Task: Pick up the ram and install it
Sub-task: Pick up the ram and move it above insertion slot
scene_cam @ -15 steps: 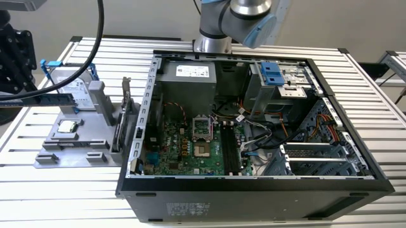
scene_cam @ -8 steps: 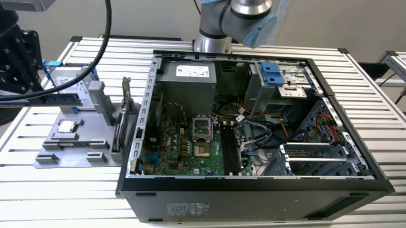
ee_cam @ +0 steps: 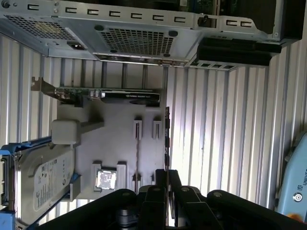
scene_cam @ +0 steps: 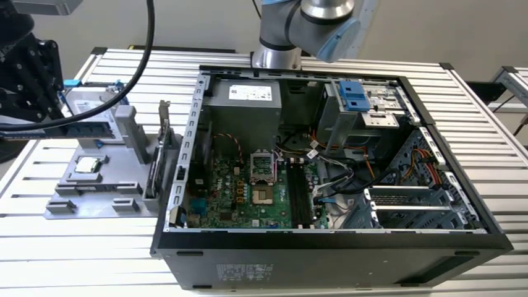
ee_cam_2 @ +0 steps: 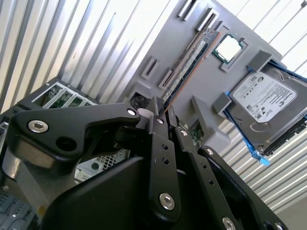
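- Room around the ram (ee_cam_2: 188,64)?
- Open on one flank. In the first wrist view, runs in line with the rim of the grey holder (ee_cam: 115,139), with bare desk (ee_cam: 216,139) slats alongside. On the other flank, two rows of small slot blocks, then the processor chip (ee_cam: 106,179) in its pocket. Past that, the hard drive (ee_cam: 41,177) in blue rails, overhanging the opposite rim.
- Past the far end?
- An upright graphics card (ee_cam: 110,94) set crosswise on the holder, near the tip of the ram but apart from it. Behind that, the perforated wall of the computer case (ee_cam: 144,21). In the exterior view, holder just beside the open case, on the exterior view's left.
- Look of the ram?
- Long, narrow, thin. In the second wrist view, a dark face with a row of darker chips and a coppery line along one long edge. Edge-on in the first wrist view, hardly more than a dark strip.
- Seated or lifted?
- Lifted. Lies lengthwise over the holder, parallel to the slot blocks.
- Gripper (ee_cam_2: 163,109)?
- Closed onto the middle of the ram, black fingers (ee_cam: 159,187) drawn in to its thickness, one against each face.
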You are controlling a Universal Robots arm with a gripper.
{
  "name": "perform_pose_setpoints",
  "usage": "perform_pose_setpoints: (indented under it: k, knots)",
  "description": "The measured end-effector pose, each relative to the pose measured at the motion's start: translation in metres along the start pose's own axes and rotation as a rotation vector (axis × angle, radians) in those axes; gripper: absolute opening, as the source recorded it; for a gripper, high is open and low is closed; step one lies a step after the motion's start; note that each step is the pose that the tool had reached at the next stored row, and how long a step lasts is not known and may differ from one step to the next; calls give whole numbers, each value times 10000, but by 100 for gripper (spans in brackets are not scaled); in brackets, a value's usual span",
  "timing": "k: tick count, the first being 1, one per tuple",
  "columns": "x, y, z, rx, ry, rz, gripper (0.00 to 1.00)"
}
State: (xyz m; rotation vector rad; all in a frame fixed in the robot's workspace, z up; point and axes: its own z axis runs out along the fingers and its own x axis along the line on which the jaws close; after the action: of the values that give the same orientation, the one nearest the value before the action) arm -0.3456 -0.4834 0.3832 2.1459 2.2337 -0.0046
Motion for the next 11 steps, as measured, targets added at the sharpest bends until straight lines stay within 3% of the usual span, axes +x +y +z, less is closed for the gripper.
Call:
perform_pose_setpoints:
  k: [11]
  knots:
    - [-5, 131, 4, 0, 0, -1, 0]
